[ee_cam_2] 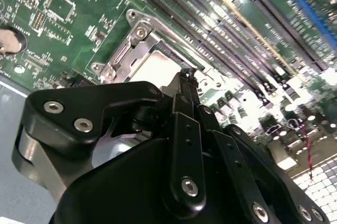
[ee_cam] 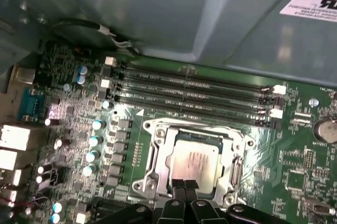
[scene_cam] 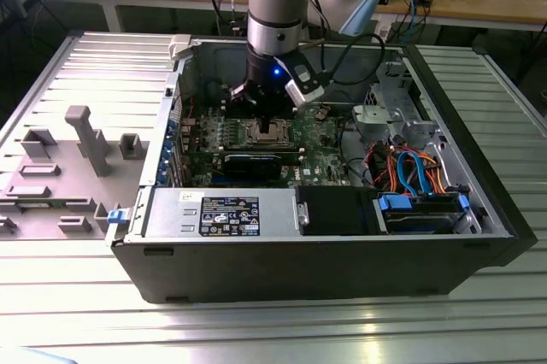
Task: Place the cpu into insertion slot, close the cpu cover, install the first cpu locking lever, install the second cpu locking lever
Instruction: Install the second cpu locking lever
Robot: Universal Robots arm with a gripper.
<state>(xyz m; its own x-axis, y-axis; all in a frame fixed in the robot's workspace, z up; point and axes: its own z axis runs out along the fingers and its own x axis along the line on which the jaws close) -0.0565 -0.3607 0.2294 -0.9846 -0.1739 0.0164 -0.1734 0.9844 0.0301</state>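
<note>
The pincer [ee_cam: 184,186] hangs directly over the insertion slot [ee_cam: 192,161], its fingertips [ee_cam: 178,184] pressed together with nothing between them, at the slot's near edge. The cpu [ee_cam: 196,160] lies seated in the slot, its silver top exposed through the window of the cpu cover [ee_cam: 158,156], which lies flat around it. The memory slots [ee_cam: 195,95] run just beside the socket. In the exterior view, the arm [scene_cam: 275,14] reaches down into the open computer case [scene_cam: 325,253] on the worktop [scene_cam: 77,313].

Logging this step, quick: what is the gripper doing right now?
Gripper: fingers shut together, holding nothing, tips just over the cpu in the insertion slot.
</note>
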